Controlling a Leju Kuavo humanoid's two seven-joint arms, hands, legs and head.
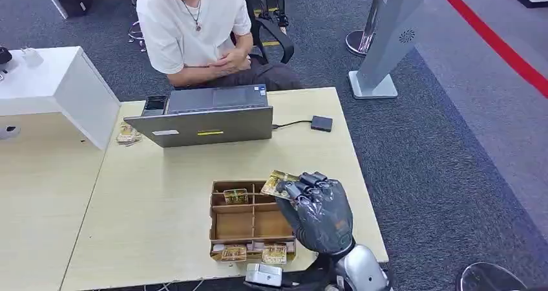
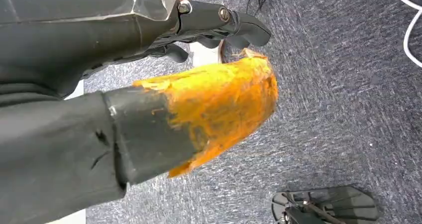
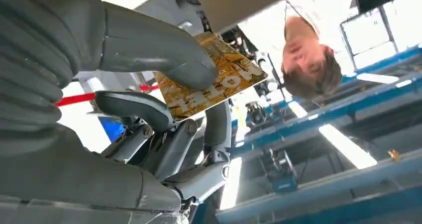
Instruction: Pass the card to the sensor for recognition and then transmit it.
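Right hand [image 1: 318, 215] raised over the wooden tray [image 1: 223, 238], fingers [image 1: 310, 182] pinching a card [image 1: 278, 184].

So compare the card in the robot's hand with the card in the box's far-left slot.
The held card is pinched in the right hand above the wooden box, tilted; the slotted card rests inside its compartment. The held card looks larger in view. Both carry yellowish-gold printing.

Several cards [image 1: 278, 183], one laptop [image 1: 210, 116], one tray [image 1: 252, 221].
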